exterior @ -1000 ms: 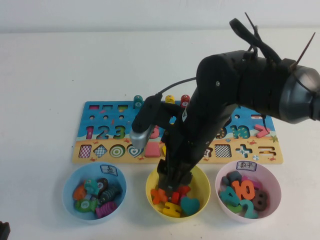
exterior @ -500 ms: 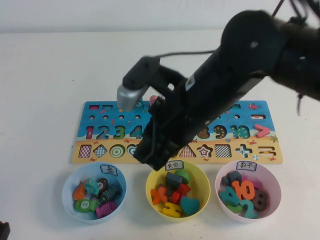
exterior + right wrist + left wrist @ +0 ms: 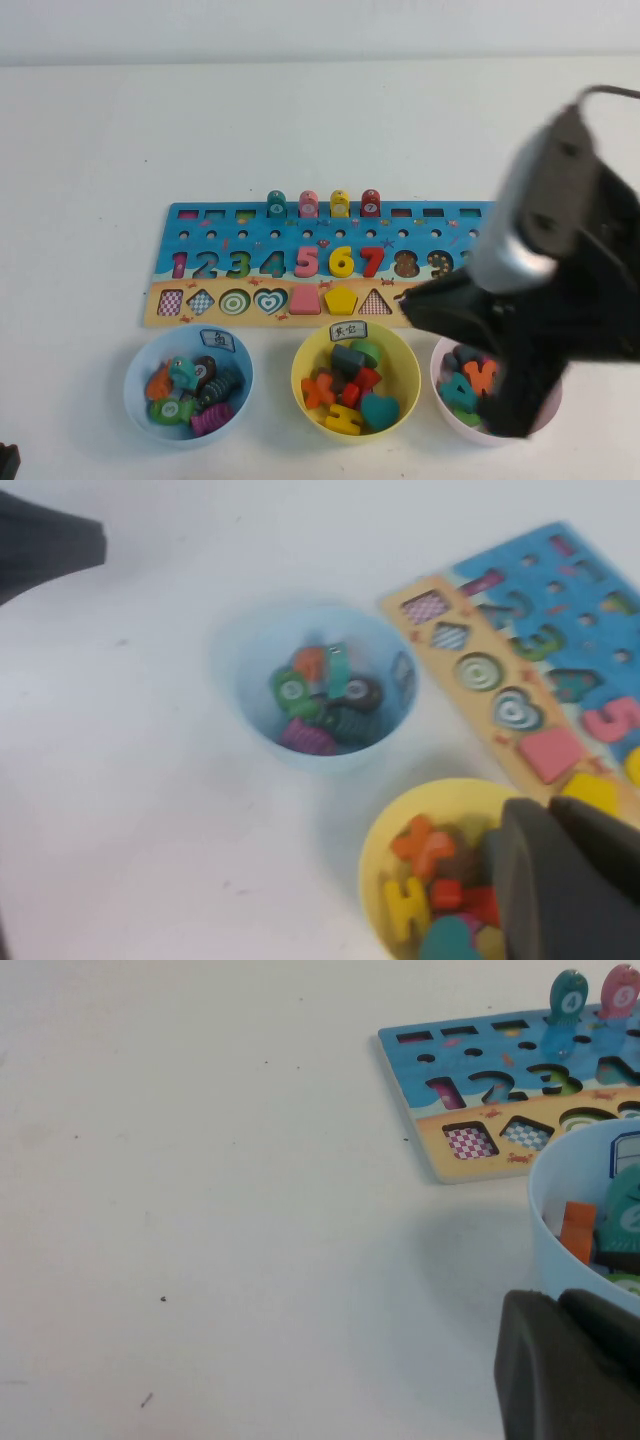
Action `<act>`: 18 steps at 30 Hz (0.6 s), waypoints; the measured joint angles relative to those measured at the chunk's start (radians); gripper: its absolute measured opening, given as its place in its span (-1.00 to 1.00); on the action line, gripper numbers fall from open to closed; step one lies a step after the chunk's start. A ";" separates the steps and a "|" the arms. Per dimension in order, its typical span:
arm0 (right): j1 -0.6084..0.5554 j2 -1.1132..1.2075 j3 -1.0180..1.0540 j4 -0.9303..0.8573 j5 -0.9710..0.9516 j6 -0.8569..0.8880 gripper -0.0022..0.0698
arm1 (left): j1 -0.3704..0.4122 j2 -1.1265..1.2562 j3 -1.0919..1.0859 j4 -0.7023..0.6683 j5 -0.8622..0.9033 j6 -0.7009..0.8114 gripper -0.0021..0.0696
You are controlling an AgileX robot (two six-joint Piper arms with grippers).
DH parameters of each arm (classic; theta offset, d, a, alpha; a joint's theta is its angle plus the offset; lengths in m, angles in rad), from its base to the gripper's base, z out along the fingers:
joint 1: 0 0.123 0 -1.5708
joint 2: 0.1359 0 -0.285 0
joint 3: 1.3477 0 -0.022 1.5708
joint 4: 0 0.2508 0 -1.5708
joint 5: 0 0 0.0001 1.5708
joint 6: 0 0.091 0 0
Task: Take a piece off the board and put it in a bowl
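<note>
The orange plus-shaped piece [image 3: 318, 388] lies in the yellow bowl [image 3: 300, 375] among other pieces; it also shows in the right wrist view [image 3: 425, 845]. The bowl's rim [image 3: 375, 850] carries a white label [image 3: 349, 329]. The board [image 3: 230, 235] lies behind the bowls, and its right end is hidden by my right arm. My right gripper [image 3: 408, 302] is raised above the right side of the yellow bowl, its fingers [image 3: 560, 880] together and empty. My left gripper [image 3: 570, 1370] rests at the near left next to the light blue bowl, fingers together.
A light blue bowl [image 3: 135, 385] with several pieces stands at the left; it also shows in the left wrist view [image 3: 545, 1200]. A pale pink bowl [image 3: 437, 370] stands at the right, mostly behind my right arm. Four pegs stand on the board's far edge [image 3: 308, 203].
My right arm has lifted out of the yellow bowl and swung to the right, uncovering the bowl and the middle of the board. The orange plus piece stays in the bowl.
</note>
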 joint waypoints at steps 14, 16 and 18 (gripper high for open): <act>-0.002 -0.516 0.469 -0.089 -0.566 -0.002 -0.98 | 0.000 0.000 0.000 0.000 0.000 0.000 -0.95; -0.019 -0.569 0.527 -0.089 -0.630 -0.001 -0.98 | 0.000 0.000 0.000 0.000 0.000 0.000 -0.95; -0.079 -0.632 0.595 -0.077 -0.680 -0.002 -0.98 | 0.000 0.000 0.000 0.000 0.000 0.000 -0.95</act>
